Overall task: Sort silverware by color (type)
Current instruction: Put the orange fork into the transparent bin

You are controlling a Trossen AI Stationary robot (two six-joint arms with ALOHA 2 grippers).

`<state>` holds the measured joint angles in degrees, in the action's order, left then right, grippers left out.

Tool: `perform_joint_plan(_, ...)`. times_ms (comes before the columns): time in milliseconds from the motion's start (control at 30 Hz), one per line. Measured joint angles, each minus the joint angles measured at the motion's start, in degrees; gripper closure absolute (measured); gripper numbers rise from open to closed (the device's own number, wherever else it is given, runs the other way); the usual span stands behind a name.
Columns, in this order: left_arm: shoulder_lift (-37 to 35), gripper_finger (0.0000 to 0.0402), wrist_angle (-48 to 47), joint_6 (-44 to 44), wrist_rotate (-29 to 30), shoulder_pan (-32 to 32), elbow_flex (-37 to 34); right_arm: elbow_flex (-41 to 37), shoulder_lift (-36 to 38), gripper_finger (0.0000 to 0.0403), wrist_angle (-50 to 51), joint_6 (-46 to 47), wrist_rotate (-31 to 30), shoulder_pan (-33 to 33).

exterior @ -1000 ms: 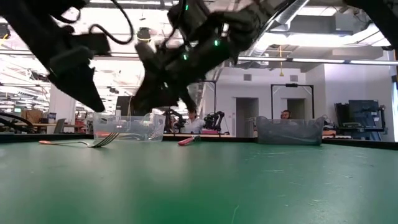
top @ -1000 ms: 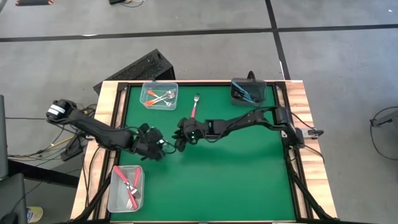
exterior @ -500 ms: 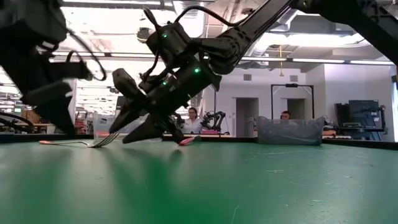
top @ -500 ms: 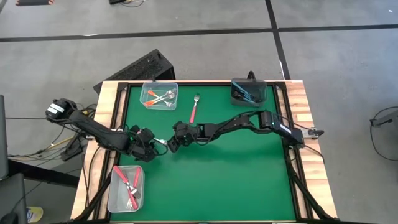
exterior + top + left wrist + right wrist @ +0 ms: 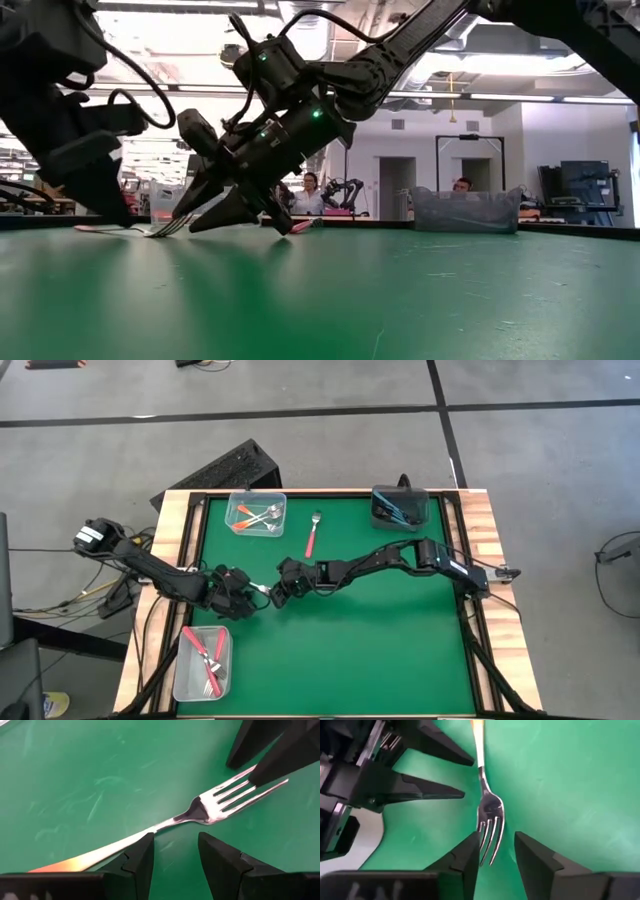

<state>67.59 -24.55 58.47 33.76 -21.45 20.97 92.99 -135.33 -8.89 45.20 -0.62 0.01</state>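
An orange-handled fork [image 5: 259, 588] lies flat on the green mat between my two grippers. My left gripper [image 5: 247, 590] is open over its handle side. In the left wrist view the silver shaft [image 5: 165, 824] runs past one fingertip toward the orange end [image 5: 65, 865]. My right gripper [image 5: 270, 590] is open, tipped down at the fork's tines [image 5: 490, 837], which lie between its two fingertips. In the low view both grippers [image 5: 115, 212] [image 5: 205, 218] reach down to the mat at the fork [image 5: 150, 230]. A red-handled fork [image 5: 311, 540] lies farther back on the mat. My left gripper has one fingertip [image 5: 146, 842] right at the fork's shaft, coming slanting down from the table's left; whether it touches, I cannot tell. My right gripper's fingertips [image 5: 470, 852] stand on either side of the tines, slanting down from the right; whether they touch, I cannot tell.
A clear bin with orange forks [image 5: 256, 515] stands at the far left, a dark bin with blue forks [image 5: 400, 507] at the far right, and a clear bin with red forks [image 5: 203, 660] at the near left. Open mat lies to the right and near. People sit in the room behind.
My right gripper has moved toward the table's left and near edge and come down, tipping until its open fingertips reach the mat at the fork's tines. My left gripper has drawn back a little to the left and lowered. The orange fork has stayed where it lay.
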Motion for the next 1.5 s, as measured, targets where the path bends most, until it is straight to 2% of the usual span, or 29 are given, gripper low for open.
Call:
perform_joint_plan(300, 0.0, 0.026, 2.8, -1.3, -0.1, 0.0, 0.0, 0.0, 0.0, 0.0353, 0.7, -4.4, 0.3, 0.7)
perform_joint_plan(467, -0.1, 0.026, 2.9, -4.9, -1.6, 0.0, 2.0, 0.0, 0.2, 0.0392, 1.4, -14.1, -1.5, 0.1)
perform_joint_plan(667, -0.2, 0.026, 1.9, -17.5, 0.4, 0.0, 8.2, -0.1, 3.0, 0.0396, 6.2, -26.7, -5.6, 1.5)
perform_joint_plan(867, -0.2, 0.026, -0.4, -25.0, 0.3, 1.5, 11.2, 0.0, 6.0, 0.0396, 11.5, -35.2, -17.2, 4.4)
perform_joint_plan(967, -0.2, 0.026, -0.7, -26.5, -2.2, 2.7, 11.2, -0.2, 7.9, 0.0396, 15.5, -37.7, -21.6, 6.1)
perform_joint_plan(1133, -0.2, 0.026, -0.7, -27.5, -6.5, 5.3, 10.6, -0.2, 9.0, 0.0396, 15.0, -40.7, -23.4, 8.2)
perform_joint_plan(1333, -0.1, 0.026, 0.3, -28.9, -17.5, 6.8, 10.6, -0.2, 9.5, 0.0396, 14.6, -42.9, -28.0, 9.6)
perform_joint_plan(1500, -0.1, 0.026, 0.1, -28.9, -17.6, 6.8, 10.6, -0.2, 9.5, 0.0396, 14.4, -43.5, -28.0, 9.6)
